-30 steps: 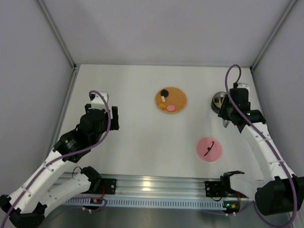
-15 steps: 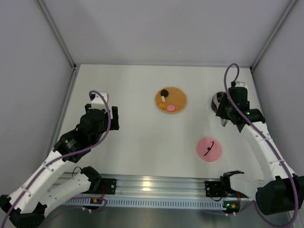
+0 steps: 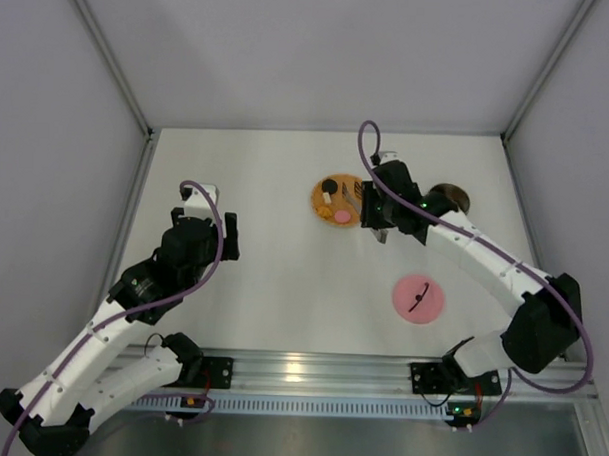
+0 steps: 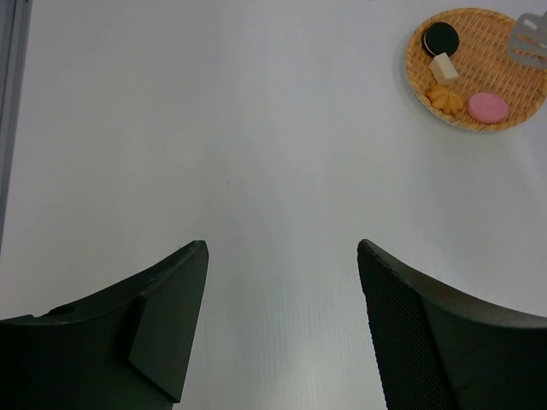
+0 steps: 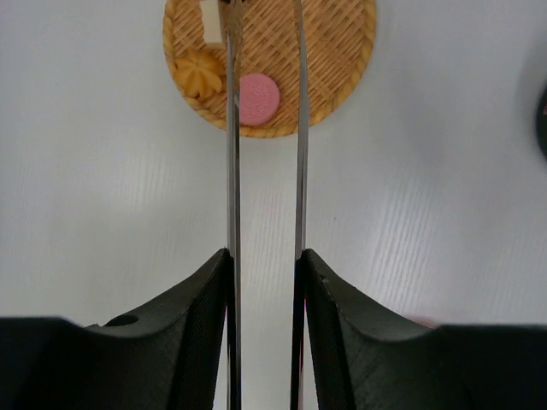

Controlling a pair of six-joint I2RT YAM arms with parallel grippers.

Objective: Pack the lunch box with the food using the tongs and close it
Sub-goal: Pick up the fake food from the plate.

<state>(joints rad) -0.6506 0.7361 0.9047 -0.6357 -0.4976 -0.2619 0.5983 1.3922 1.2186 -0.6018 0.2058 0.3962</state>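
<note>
My right gripper [image 3: 373, 212] [image 5: 265, 252] is shut on the tongs [image 5: 232, 171], one thin silver arm pressed against each pad. The tongs reach forward over the round woven mat [image 3: 357, 212] [image 5: 342, 51], their arms apart; the tips run out of the right wrist view. The food lies on the mat: a pink round piece [image 5: 257, 96] between the tong arms, an orange-yellow one [image 5: 203, 73], a white one [image 5: 211, 26] and a dark round one [image 4: 442, 38]. The steel lunch box [image 3: 452, 197] stands right of the mat, partly behind my right arm. My left gripper [image 3: 207, 225] [image 4: 282, 252] hangs open over bare table.
The pink lid [image 3: 419, 297] lies flat on the table, near side of my right forearm. Grey walls close the table on three sides, and a metal rail [image 3: 299, 373] runs along the near edge.
My right arm has swung left with the tongs, from over the lunch box to the mat with the food. The left arm has not moved.
</note>
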